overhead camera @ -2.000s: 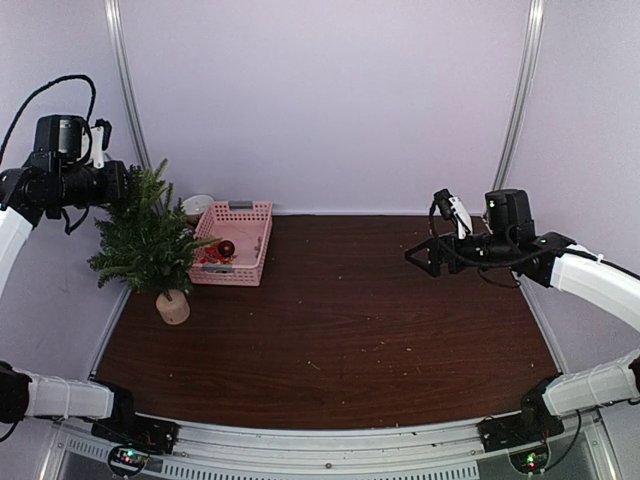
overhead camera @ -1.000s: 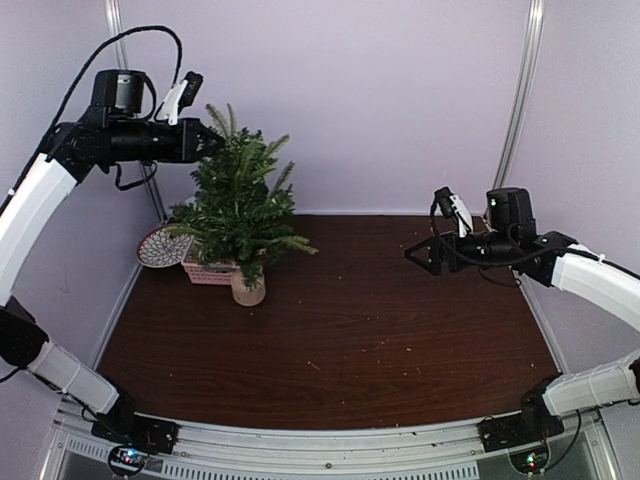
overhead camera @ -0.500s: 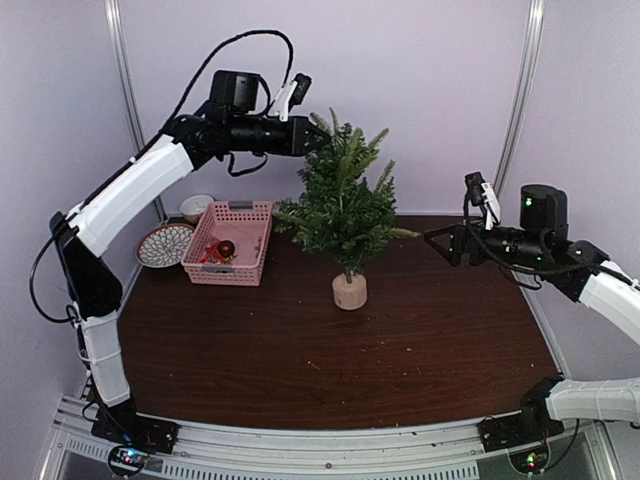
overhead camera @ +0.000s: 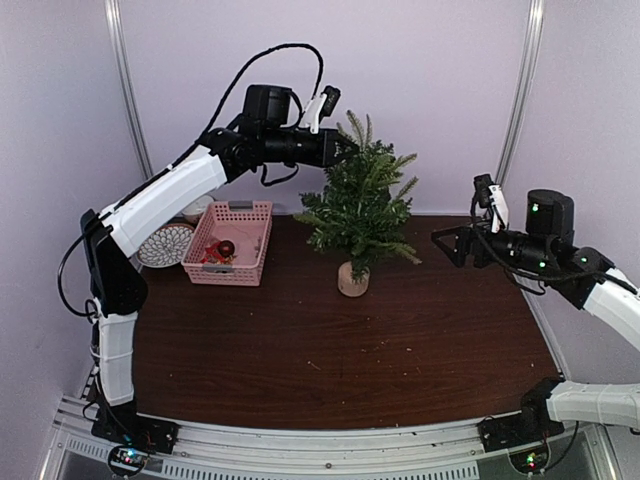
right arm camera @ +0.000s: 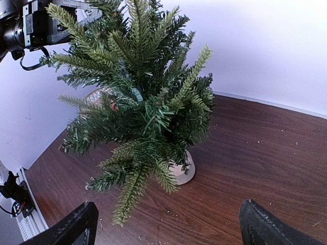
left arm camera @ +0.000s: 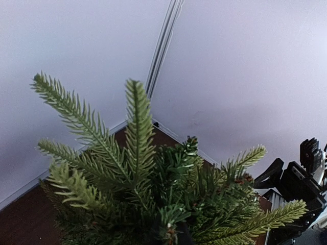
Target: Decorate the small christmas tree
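Observation:
The small christmas tree point(overhead camera: 360, 210), bushy dark green on a pale wooden stump point(overhead camera: 351, 280), stands upright at the middle back of the brown table. My left gripper point(overhead camera: 343, 150) reaches in from the left and is shut on the tree's top. In the left wrist view, needles point(left arm camera: 153, 194) fill the lower frame and hide the fingers. My right gripper point(overhead camera: 446, 245) hovers open to the right of the tree, pointed at it and apart from it. The right wrist view has the tree point(right arm camera: 143, 97) and its stump point(right arm camera: 183, 171) ahead of the wide-spread fingertips point(right arm camera: 76, 224), with nothing between them.
A pink basket point(overhead camera: 250, 212) holding red ornaments point(overhead camera: 226, 248) sits at the back left. A patterned plate point(overhead camera: 165, 245) and a small white cup point(overhead camera: 196, 208) lie beside it. Small crumbs dot the table point(overhead camera: 330, 350). Lilac walls close in the back and both sides.
My left arm has carried the tree from the far left corner, past the basket, to the middle back of the table. The right arm has drawn back slightly to the right.

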`<state>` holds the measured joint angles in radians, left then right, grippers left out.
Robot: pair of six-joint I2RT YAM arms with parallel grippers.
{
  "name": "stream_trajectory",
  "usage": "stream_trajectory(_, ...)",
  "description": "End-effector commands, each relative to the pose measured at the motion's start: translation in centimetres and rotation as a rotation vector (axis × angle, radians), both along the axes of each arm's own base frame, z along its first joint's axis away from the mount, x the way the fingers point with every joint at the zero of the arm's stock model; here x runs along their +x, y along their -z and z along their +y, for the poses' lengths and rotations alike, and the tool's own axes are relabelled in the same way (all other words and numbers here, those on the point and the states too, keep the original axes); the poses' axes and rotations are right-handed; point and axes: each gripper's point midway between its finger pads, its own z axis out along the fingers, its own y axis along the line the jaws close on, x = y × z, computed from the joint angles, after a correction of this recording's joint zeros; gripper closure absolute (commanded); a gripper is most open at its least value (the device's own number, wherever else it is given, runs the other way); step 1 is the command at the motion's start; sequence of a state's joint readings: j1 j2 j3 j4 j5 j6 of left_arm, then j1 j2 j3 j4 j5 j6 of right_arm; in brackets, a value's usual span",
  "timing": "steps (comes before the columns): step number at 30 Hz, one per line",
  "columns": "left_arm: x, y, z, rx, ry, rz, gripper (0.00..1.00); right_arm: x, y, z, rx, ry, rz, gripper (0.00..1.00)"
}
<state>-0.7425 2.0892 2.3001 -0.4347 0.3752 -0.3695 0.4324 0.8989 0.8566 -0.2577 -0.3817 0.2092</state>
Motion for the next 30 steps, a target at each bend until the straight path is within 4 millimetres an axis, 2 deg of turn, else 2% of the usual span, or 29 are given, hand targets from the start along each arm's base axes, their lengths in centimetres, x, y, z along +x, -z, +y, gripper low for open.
stream_trajectory(1, 0.5, -5.1, 0.4, -0.125, -0.04, -0.139, 1.0, 0.4, 0.1, 0.2, 0.004, 0.008, -0.009, 0.01)
stream_trajectory(7, 1.1, -5.9, 0.8, -0.146, -0.055, -0.135, 1.0, 0.5, 0.1, 0.3, 0.005, 0.005, -0.005, 0.0)
stream_trajectory(14, 0.2, -4.3, 0.6, -0.127, -0.009, -0.109, 1.0, 0.5, 0.1, 0.3, 0.001, 0.001, -0.01, 0.01)
stream_trajectory(21, 0.4, -3.2, 1.2, -0.1, -0.036, -0.099, 0.99, 0.7, 0.1, 0.4, -0.001, -0.002, -0.01, 0.0)
stream_trajectory(23, 0.6, -3.2, 1.5, -0.105, -0.045, -0.093, 0.85, 0.7, 0.1, 0.5, 0.002, -0.004, -0.009, 0.0)
stream_trajectory(24, 0.6, -3.4, 1.7, -0.107, -0.048, -0.093, 0.73, 0.7, 0.1, 0.5, 0.001, -0.004, -0.008, 0.0)
stream_trajectory(25, 0.7, -3.5, 1.9, -0.108, -0.054, -0.09, 0.66, 0.6, 0.1, 0.5, 0.001, -0.006, -0.009, 0.01)
stream_trajectory(28, 0.9, -4.2, 2.8, -0.109, -0.07, -0.097, 0.46, 0.6, 0.0, 0.5, -0.001, -0.007, -0.008, 0.01)
stream_trajectory(30, 1.0, -5.2, 4.0, -0.116, -0.069, -0.098, 0.38, 0.6, -0.2, 0.5, -0.005, -0.008, -0.011, 0.0)
